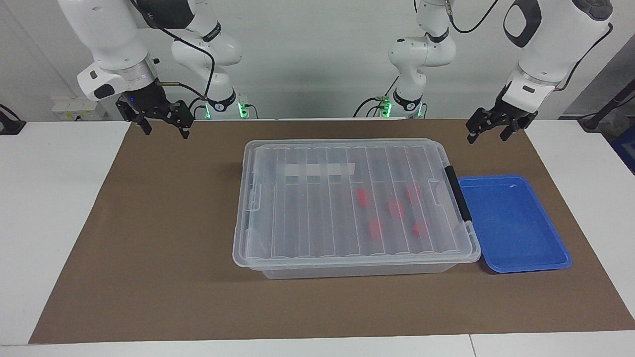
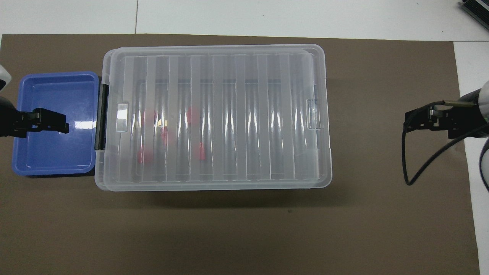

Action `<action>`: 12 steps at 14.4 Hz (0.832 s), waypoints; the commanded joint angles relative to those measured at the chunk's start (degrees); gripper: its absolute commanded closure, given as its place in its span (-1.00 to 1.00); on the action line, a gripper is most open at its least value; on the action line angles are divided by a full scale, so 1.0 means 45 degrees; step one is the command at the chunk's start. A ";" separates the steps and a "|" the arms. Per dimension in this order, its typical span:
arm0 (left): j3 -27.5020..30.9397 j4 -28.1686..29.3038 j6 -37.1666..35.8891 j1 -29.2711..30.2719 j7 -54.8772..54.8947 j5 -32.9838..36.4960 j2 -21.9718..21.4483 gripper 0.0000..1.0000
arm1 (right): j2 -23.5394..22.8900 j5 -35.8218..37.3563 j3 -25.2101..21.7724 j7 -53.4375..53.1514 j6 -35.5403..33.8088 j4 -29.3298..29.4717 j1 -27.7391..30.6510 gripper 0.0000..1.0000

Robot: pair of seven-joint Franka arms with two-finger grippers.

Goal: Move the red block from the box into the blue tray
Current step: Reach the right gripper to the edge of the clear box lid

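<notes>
The left end effector [image 1: 488, 132] hangs in the air near the latch end of the box [image 1: 354, 203] at the left arm's end of the worktop [image 1: 149, 248], with its two fingers apart and nothing between them. In the overhead view it covers part of the blue tray [image 1: 513, 223], but the facing view shows it raised, not touching anything. The right end effector [image 1: 163, 126] hangs above the brown mat toward the right arm's end, well apart from the box, also with fingers apart and empty.

The box stands in the middle of the mat with its ribbed lid closed; the black latch [image 1: 459, 193] is on the end that faces the tray. I judge this is why the left arm waits on that side: the latch must be released before any block can be reached.

The red block [image 1: 375, 228] lies inside the box with four similar ones (all seen only through the lid), gathered in the half nearer to the latch. The blue tray sits just beside the box at the latch end and has nothing in it, so the carry will probably be short. No step of the task seems done yet.
</notes>
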State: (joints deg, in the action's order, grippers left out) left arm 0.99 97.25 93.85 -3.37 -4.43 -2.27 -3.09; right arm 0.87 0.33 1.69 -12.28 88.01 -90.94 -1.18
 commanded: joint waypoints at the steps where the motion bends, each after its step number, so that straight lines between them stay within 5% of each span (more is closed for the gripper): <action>1: -0.0025 0.0322 0.0219 0.0123 0.0124 -0.0159 -0.0310 -1.00 | 0.0412 -0.0249 0.0034 -0.0162 0.0131 -0.0475 0.0087 -1.00; 12: -0.0025 0.0341 0.0219 0.0123 0.0124 -0.0159 -0.0310 -1.00 | 0.0199 -0.0249 0.0152 -0.0885 0.4131 -0.2448 -0.1103 -1.00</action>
State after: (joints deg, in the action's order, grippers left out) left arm 0.99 97.25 93.85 -3.37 -4.43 -2.27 -3.09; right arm 1.43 0.11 2.21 -15.42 103.00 -99.29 -5.18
